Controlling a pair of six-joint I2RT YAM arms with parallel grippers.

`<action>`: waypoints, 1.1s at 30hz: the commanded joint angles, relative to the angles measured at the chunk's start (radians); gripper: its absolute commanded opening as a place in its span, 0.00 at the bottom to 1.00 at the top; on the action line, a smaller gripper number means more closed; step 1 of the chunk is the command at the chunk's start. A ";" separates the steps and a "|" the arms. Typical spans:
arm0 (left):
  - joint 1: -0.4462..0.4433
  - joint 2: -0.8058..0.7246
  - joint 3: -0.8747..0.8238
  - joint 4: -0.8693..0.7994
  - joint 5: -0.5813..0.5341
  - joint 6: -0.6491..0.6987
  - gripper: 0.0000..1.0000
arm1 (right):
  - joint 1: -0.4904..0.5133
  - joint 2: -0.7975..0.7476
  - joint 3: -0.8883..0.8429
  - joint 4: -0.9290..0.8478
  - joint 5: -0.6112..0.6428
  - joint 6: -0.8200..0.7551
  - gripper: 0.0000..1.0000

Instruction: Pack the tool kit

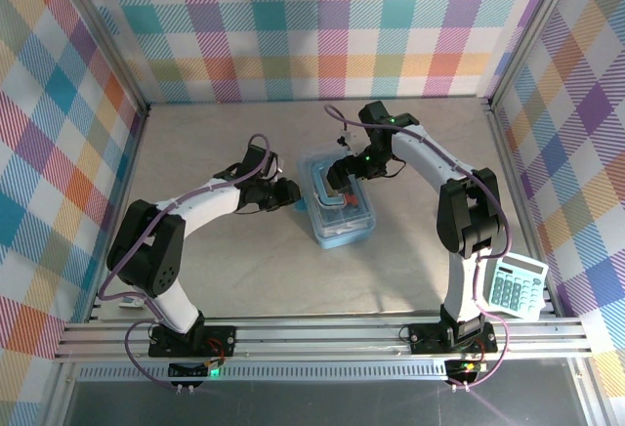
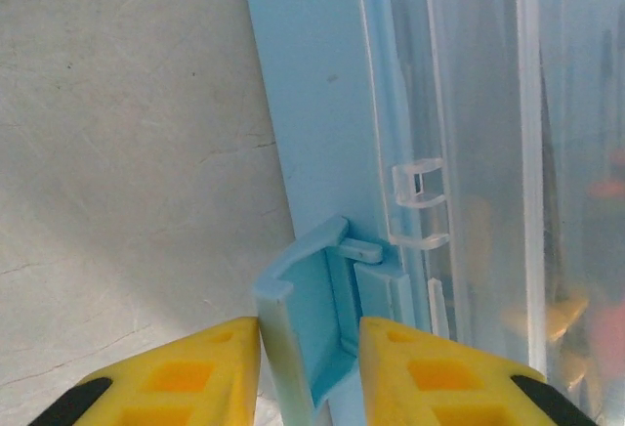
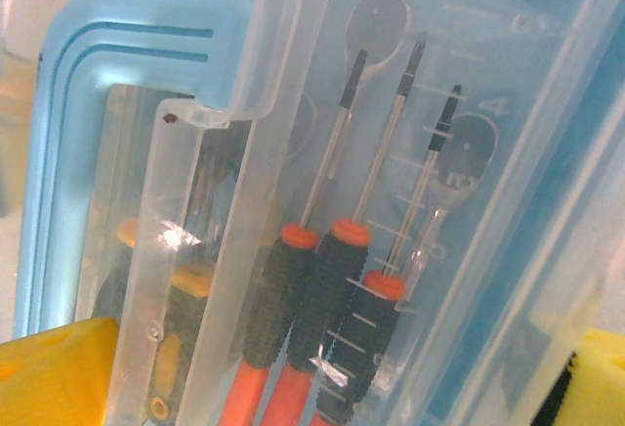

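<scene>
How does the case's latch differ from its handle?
The latch is a small plain flap; the handle is a larger grooved bow. The latch is between the left gripper's part-open fingers; the handle lies below the open right gripper. Both are light blue plastic.

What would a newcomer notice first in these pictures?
The light blue tool case sits mid-table, three orange-and-black screwdrivers visible through its clear lid. The left claw is at its blue latch. A white calculator lies at the near right.
</scene>
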 commanded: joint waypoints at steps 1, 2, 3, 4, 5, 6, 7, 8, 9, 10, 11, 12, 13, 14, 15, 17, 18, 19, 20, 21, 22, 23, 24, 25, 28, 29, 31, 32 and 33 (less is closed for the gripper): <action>-0.013 0.013 -0.024 0.024 0.028 -0.011 0.32 | 0.012 0.027 -0.025 -0.062 -0.053 -0.019 0.99; -0.015 0.013 -0.027 0.025 0.029 -0.012 0.32 | 0.012 0.027 -0.024 -0.062 -0.053 -0.020 0.99; -0.015 0.012 -0.030 0.027 0.030 -0.013 0.32 | 0.012 0.027 -0.024 -0.062 -0.053 -0.019 0.99; -0.017 0.012 -0.029 0.028 0.030 -0.013 0.32 | 0.012 0.027 -0.025 -0.062 -0.053 -0.019 0.99; -0.017 0.013 -0.031 0.028 0.032 -0.013 0.31 | 0.012 0.027 -0.024 -0.062 -0.053 -0.020 0.99; -0.019 0.014 -0.028 0.029 0.032 -0.013 0.30 | 0.012 0.027 -0.023 -0.062 -0.053 -0.020 0.99; -0.020 0.015 -0.026 0.029 0.032 -0.014 0.30 | 0.013 0.027 -0.023 -0.062 -0.053 -0.020 0.99; -0.021 0.015 -0.026 0.027 0.032 -0.015 0.30 | 0.012 0.027 -0.023 -0.062 -0.053 -0.020 0.99; -0.022 0.018 -0.023 0.027 0.033 -0.015 0.29 | 0.012 0.027 -0.024 -0.062 -0.051 -0.020 0.99; -0.022 0.019 -0.022 0.027 0.034 -0.016 0.28 | 0.012 0.027 -0.024 -0.062 -0.051 -0.020 0.99; -0.023 0.018 -0.019 0.026 0.033 -0.016 0.27 | 0.012 0.027 -0.024 -0.063 -0.051 -0.020 0.99; -0.023 0.019 -0.017 0.024 0.033 -0.016 0.27 | 0.012 0.026 -0.025 -0.063 -0.050 -0.020 0.99; -0.023 0.017 -0.015 0.021 0.032 -0.016 0.26 | 0.012 0.025 -0.024 -0.063 -0.050 -0.020 0.99; -0.023 0.016 -0.011 0.015 0.031 -0.015 0.25 | 0.012 0.024 -0.025 -0.063 -0.050 -0.020 0.99; -0.023 0.014 -0.008 0.010 0.030 -0.012 0.24 | 0.012 0.023 -0.025 -0.063 -0.050 -0.020 0.99; -0.023 0.006 -0.001 -0.008 0.023 -0.004 0.22 | 0.012 0.022 -0.025 -0.065 -0.050 -0.020 0.99; -0.023 0.001 0.003 -0.022 0.017 0.001 0.21 | 0.012 0.022 -0.025 -0.065 -0.050 -0.020 0.99; -0.023 -0.004 0.007 -0.034 0.010 0.007 0.20 | 0.013 0.021 -0.025 -0.065 -0.050 -0.020 0.99; -0.023 -0.010 0.010 -0.040 0.005 0.012 0.20 | 0.012 0.021 -0.026 -0.063 -0.048 -0.019 0.99; -0.022 -0.017 0.012 -0.041 -0.001 0.016 0.20 | 0.012 0.021 -0.025 -0.063 -0.048 -0.020 0.99; -0.022 -0.021 0.015 -0.078 -0.003 0.020 0.20 | 0.013 0.021 -0.026 -0.063 -0.049 -0.020 0.99; -0.020 -0.026 0.018 -0.085 -0.006 0.021 0.20 | 0.013 0.021 -0.027 -0.062 -0.050 -0.019 0.99; -0.019 -0.030 0.021 -0.091 -0.008 0.022 0.19 | 0.012 0.021 -0.026 -0.063 -0.050 -0.018 0.99; -0.018 -0.035 0.023 -0.095 -0.009 0.024 0.19 | 0.012 0.020 -0.026 -0.062 -0.050 -0.019 0.99; -0.014 -0.045 0.029 -0.109 -0.011 0.028 0.19 | 0.012 0.018 -0.028 -0.062 -0.050 -0.018 0.99; -0.013 -0.048 0.031 -0.112 -0.013 0.030 0.19 | 0.012 0.017 -0.028 -0.064 -0.050 -0.019 0.99; -0.013 -0.051 0.036 -0.117 -0.013 0.032 0.19 | 0.012 0.018 -0.029 -0.063 -0.050 -0.018 0.99; -0.012 -0.052 0.037 -0.121 -0.013 0.033 0.19 | 0.012 0.019 -0.029 -0.063 -0.050 -0.018 0.99; -0.013 -0.053 0.039 -0.122 -0.011 0.035 0.19 | 0.012 0.018 -0.029 -0.062 -0.051 -0.019 0.99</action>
